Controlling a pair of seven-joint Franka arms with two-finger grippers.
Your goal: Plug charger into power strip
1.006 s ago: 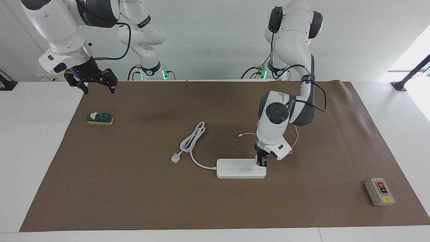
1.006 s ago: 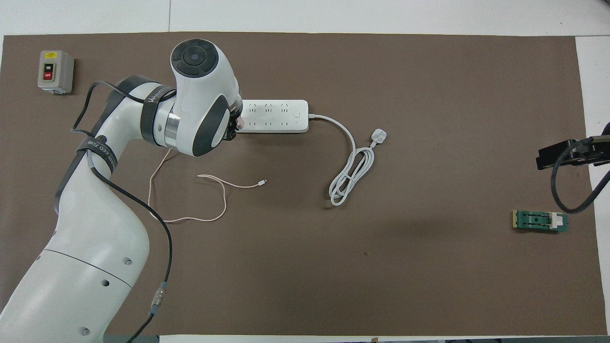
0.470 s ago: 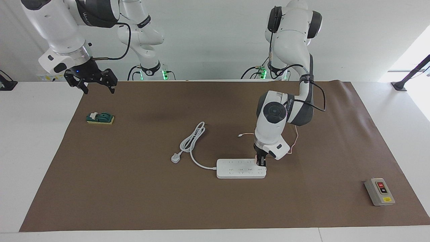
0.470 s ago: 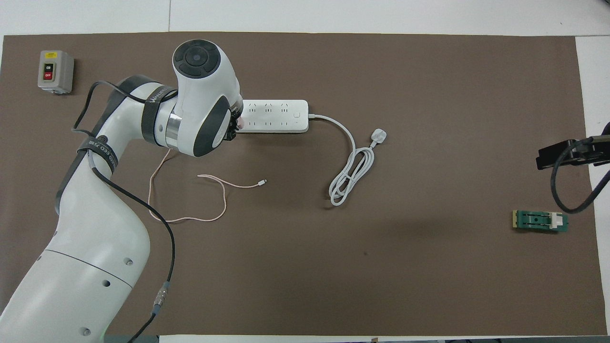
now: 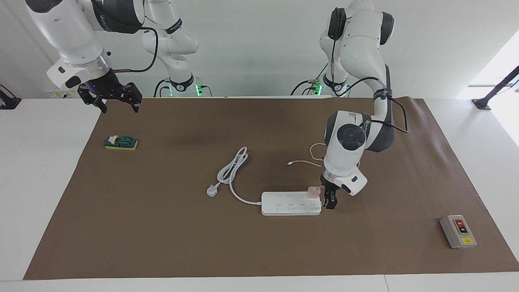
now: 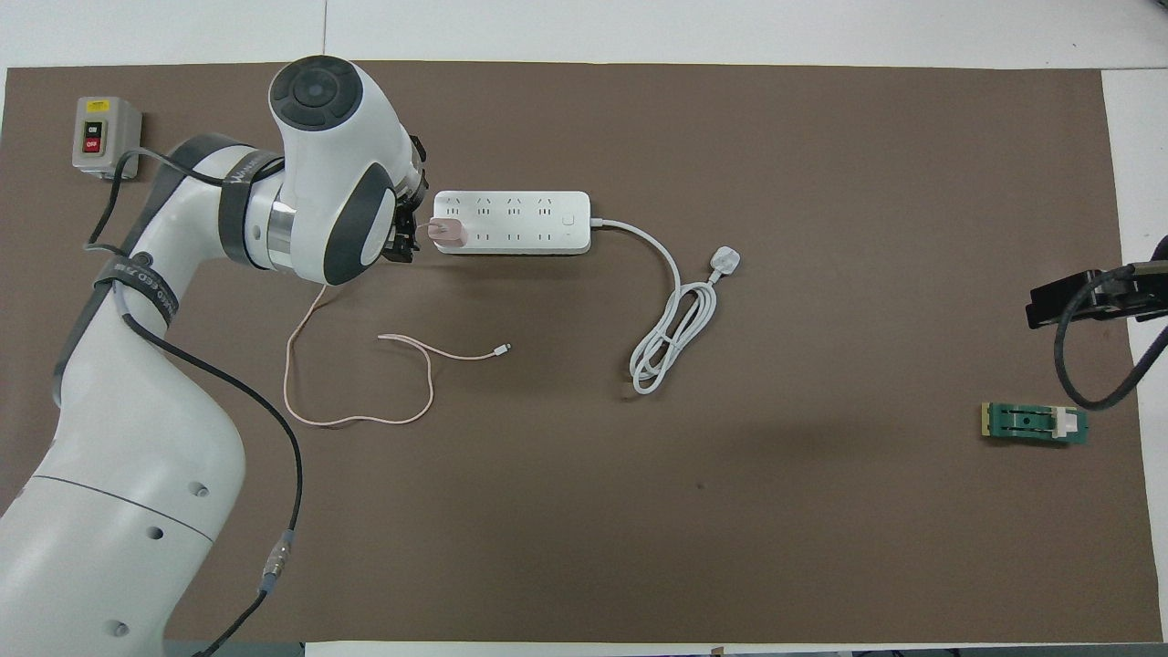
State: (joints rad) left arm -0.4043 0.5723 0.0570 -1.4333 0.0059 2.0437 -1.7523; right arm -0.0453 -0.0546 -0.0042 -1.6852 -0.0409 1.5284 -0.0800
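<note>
Pink charger point(image 5: 312, 192) seated on power strip point(image 5: 290, 203), at its end toward L arm's end of table.
L gripper point(image 5: 329, 199) just beside strip end, fingers apart, holding nothing; R gripper point(image 5: 114, 98) waits open, raised over the table's edge. Charger looks light, rigid; take by the cube's flat sides, not thin floppy cable point(image 6: 356, 415). Strip prob slides if shoved.

Left arm's wrist hides its hand point(image 6: 401, 239) overhead.
</note>
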